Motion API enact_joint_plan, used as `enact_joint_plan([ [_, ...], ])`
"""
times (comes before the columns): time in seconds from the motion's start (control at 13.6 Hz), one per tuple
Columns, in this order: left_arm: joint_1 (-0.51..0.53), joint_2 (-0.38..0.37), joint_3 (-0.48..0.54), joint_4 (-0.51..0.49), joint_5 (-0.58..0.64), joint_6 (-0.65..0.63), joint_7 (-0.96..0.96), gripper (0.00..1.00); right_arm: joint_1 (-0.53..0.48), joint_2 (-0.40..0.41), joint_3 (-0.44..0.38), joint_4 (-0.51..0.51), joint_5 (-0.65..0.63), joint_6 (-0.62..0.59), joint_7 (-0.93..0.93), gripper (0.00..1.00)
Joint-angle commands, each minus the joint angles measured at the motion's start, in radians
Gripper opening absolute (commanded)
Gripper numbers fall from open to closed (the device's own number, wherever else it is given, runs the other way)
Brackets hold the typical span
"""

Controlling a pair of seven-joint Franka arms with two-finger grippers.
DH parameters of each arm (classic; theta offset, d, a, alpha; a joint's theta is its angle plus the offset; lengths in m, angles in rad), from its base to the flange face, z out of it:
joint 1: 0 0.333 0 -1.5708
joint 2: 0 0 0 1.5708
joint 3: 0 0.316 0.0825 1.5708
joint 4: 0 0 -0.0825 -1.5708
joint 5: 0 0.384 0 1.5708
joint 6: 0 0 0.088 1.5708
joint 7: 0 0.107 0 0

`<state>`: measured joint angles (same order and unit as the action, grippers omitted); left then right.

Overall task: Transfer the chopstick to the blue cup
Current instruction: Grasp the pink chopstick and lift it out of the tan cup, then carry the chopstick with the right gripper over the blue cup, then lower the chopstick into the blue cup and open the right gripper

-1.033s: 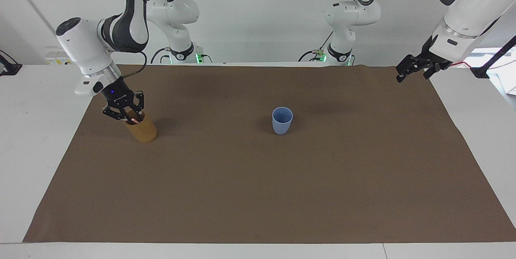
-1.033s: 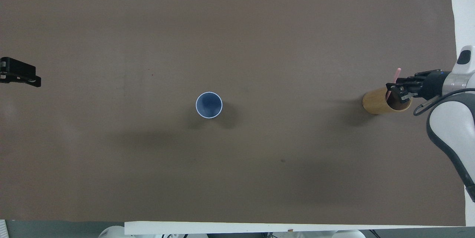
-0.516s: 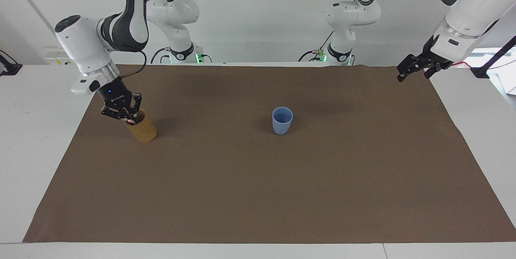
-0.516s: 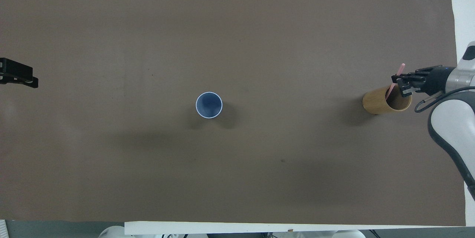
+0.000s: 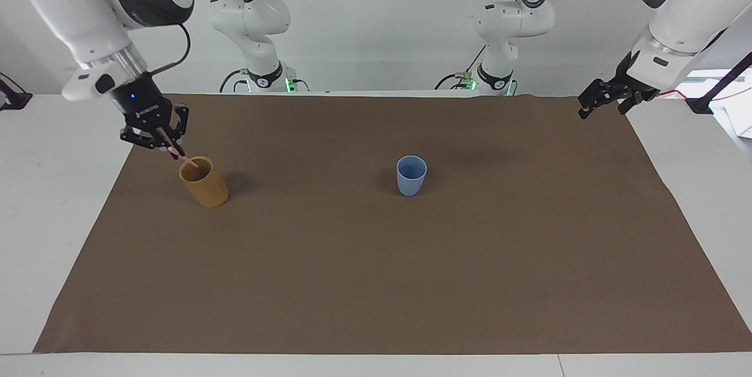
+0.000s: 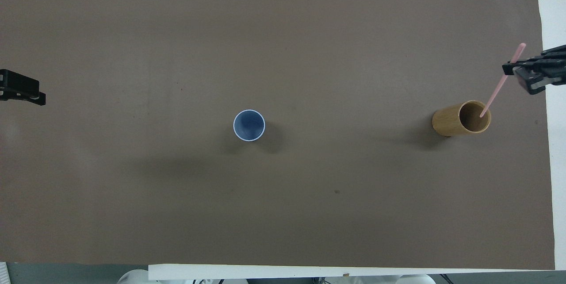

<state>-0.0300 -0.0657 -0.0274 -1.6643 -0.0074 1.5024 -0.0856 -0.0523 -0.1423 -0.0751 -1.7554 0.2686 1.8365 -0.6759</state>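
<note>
One chopstick [image 6: 499, 83], two cups, right gripper [image 5: 157, 143] holding.

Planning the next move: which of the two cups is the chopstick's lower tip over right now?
The mustard-brown cup, at the right arm's end; the right end effector holds the chopstick there. The blue cup stands mid-table.

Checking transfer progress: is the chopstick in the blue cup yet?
No, the blue cup looks empty; the right gripper holds the chopstick over the brown cup.
</note>
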Motion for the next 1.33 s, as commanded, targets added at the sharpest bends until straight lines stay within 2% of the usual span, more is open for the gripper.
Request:
enact_joint_plan([
  [0.0,0.008,0.001,0.000,0.011,-0.006,-0.019,0.018,1.00,0.081,0.047,0.011,0.209,-0.023,-0.141,0.213,0.00],
  [0.15,0.009,0.001,0.000,0.011,-0.006,-0.019,0.018,1.00,0.226,0.066,0.012,0.252,-0.093,-0.131,0.455,0.00],
  [0.3,0.007,0.001,0.000,0.011,-0.006,-0.019,0.018,1.00,0.409,0.064,0.017,0.200,-0.187,-0.027,0.722,0.00],
  [0.44,0.009,0.001,0.000,0.011,-0.006,-0.019,0.018,1.00,0.523,0.090,0.018,0.183,-0.218,0.041,0.910,0.00],
  [0.66,0.009,0.001,0.000,0.011,-0.006,-0.019,0.018,1.00,0.665,0.183,0.017,0.185,-0.285,0.171,1.116,0.00],
  [0.96,0.009,0.001,0.000,0.011,-0.006,-0.019,0.018,1.00,0.750,0.328,0.018,0.186,-0.335,0.377,1.248,0.00],
  [1.25,0.008,0.001,0.000,0.011,-0.006,-0.019,0.018,1.00,0.786,0.386,0.017,0.172,-0.354,0.440,1.285,0.00],
])
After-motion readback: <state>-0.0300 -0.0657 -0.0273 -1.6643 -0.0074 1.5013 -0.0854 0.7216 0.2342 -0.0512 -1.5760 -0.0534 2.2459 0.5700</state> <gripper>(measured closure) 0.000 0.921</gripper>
